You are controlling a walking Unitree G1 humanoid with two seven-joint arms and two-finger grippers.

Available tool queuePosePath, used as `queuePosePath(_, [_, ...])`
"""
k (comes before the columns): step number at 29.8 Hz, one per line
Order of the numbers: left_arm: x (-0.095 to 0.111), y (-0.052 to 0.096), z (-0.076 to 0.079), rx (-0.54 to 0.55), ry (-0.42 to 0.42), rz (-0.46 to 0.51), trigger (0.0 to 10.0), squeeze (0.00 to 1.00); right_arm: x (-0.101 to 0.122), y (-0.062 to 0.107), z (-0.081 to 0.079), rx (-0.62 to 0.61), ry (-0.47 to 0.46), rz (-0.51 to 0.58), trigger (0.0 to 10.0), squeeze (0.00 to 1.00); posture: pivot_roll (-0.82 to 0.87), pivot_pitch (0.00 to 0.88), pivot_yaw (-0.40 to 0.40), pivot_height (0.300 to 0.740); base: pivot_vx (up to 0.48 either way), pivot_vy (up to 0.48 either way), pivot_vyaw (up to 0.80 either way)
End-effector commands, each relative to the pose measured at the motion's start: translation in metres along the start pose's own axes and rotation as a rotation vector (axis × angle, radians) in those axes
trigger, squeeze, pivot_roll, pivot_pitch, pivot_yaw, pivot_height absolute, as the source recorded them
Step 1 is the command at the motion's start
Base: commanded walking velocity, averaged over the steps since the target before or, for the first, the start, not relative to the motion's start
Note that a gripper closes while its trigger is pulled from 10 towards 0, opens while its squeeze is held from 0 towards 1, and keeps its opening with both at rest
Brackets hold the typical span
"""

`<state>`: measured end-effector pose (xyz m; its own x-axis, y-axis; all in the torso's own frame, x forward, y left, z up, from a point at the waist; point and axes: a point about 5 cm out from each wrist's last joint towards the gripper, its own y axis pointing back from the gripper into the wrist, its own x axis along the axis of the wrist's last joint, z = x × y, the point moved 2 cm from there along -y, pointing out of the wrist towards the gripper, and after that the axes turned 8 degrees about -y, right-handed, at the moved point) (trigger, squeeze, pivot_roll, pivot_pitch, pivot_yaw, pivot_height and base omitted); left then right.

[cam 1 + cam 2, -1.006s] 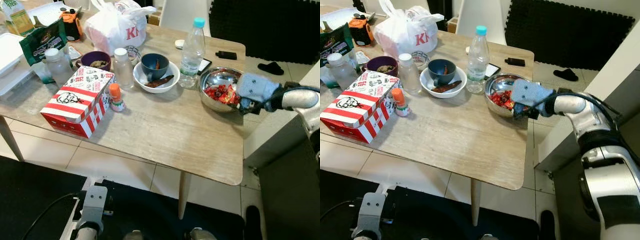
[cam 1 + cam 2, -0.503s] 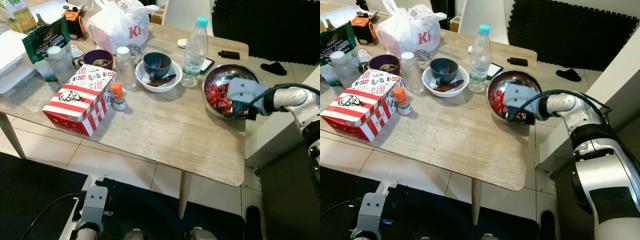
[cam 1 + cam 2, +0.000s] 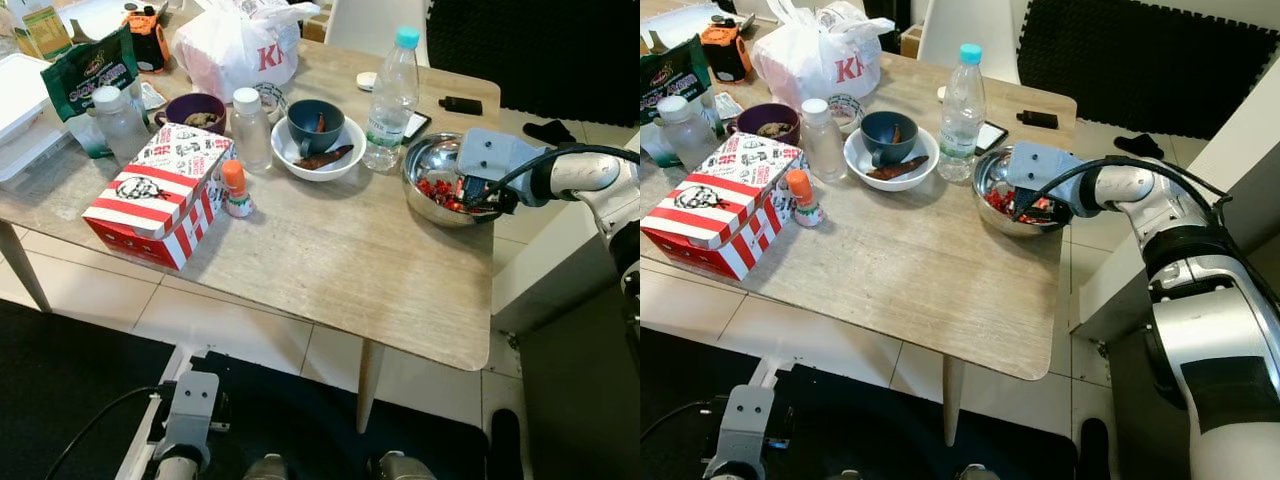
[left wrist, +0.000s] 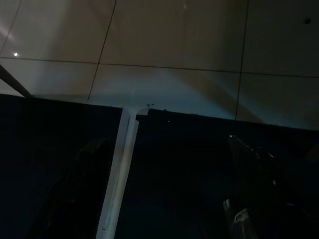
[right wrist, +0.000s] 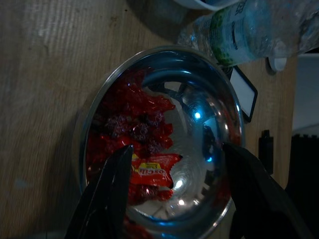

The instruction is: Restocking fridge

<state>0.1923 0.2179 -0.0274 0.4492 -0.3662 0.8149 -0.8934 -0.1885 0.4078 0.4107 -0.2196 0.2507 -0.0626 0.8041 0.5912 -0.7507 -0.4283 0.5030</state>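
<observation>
Floor (image 4: 174, 45) is lying under my idle left gripper (image 4: 169, 199), fingers spread. I'm watching the bottle (image 3: 389, 100) standing just past my right gripper (image 5: 174, 199), which is hovering open over the bowl (image 3: 424, 162) of red packets (image 5: 144, 149).

On the table: several bottles (image 3: 393, 88), 3 bowls (image 3: 433, 160), 1 striped box (image 3: 160, 195).
</observation>
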Motion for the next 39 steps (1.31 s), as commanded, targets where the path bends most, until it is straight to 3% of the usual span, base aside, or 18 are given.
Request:
queuePosePath(1, [-0.006, 0.005, 0.009, -0.020, 0.009, -0.031, 10.0, 0.00, 0.001, 0.006, 0.002, 0.019, -0.004, 0.023, 10.0, 0.00, 0.04, 0.145, -0.104, 0.740, 0.000, 0.000, 0.00])
queuePosePath(3, [-0.005, 0.005, 0.010, -0.023, 0.009, -0.033, 10.0, 0.00, 0.001, 0.009, -0.001, 0.095, 0.005, 0.025, 10.0, 0.00, 0.04, 0.145, -0.104, 0.740, 0.000, 0.000, 0.00])
queuePosePath(12, [-0.006, 0.006, 0.012, -0.032, 0.007, -0.037, 10.0, 0.00, -0.003, 0.018, -0.007, 0.213, -0.014, 0.038, 10.0, 0.00, 0.01, 0.146, -0.104, 0.740, 0.000, 0.000, 0.00])
queuePosePath(19, [-0.003, 0.003, 0.014, -0.040, 0.006, -0.031, 10.0, 0.00, -0.029, -0.001, -0.030, 0.197, -0.089, -0.044, 10.0, 0.00, 0.02, 0.146, -0.098, 0.740, 0.000, 0.000, 0.00])
queuePosePath(26, [-0.003, 0.004, 0.012, -0.036, 0.005, -0.033, 10.0, 0.00, -0.037, -0.008, -0.035, 0.160, -0.141, -0.079, 10.0, 0.00, 0.03, 0.149, -0.098, 0.740, 0.000, 0.000, 0.00])
queuePosePath(29, [-0.005, 0.005, 0.012, -0.031, 0.005, -0.038, 10.0, 0.00, -0.044, -0.014, -0.035, 0.074, -0.190, -0.120, 10.0, 0.00, 0.04, 0.151, -0.101, 0.740, 0.000, 0.000, 0.00])
queuePosePath(32, [-0.005, 0.005, 0.013, -0.033, 0.006, -0.039, 10.0, 0.00, -0.049, -0.016, -0.040, 0.084, -0.193, -0.145, 8.9, 0.00, 0.04, 0.154, -0.103, 0.740, 0.000, 0.000, 0.00])
queuePosePath(35, [-0.005, 0.005, 0.013, -0.034, 0.007, -0.039, 10.0, 0.00, -0.051, -0.018, -0.045, 0.100, -0.190, -0.160, 9.1, 0.00, 0.04, 0.154, -0.103, 0.740, 0.000, 0.000, 0.00])
queuePosePath(37, [-0.005, 0.006, 0.014, -0.035, 0.006, -0.040, 10.0, 0.00, -0.054, -0.021, -0.051, 0.123, -0.173, -0.182, 8.5, 0.00, 0.04, 0.153, -0.105, 0.740, 0.000, 0.000, 0.00])
queuePosePath(38, [-0.005, 0.006, 0.014, -0.035, 0.006, -0.040, 10.0, 0.00, -0.055, -0.022, -0.053, 0.132, -0.161, -0.192, 6.0, 0.00, 0.04, 0.153, -0.105, 0.740, 0.000, 0.000, 0.00])
queuePosePath(39, [-0.005, 0.006, 0.014, -0.035, 0.006, -0.041, 10.0, 0.00, -0.056, -0.023, -0.055, 0.138, -0.153, -0.199, 6.0, 0.00, 0.04, 0.153, -0.105, 0.740, 0.000, 0.000, 0.00])
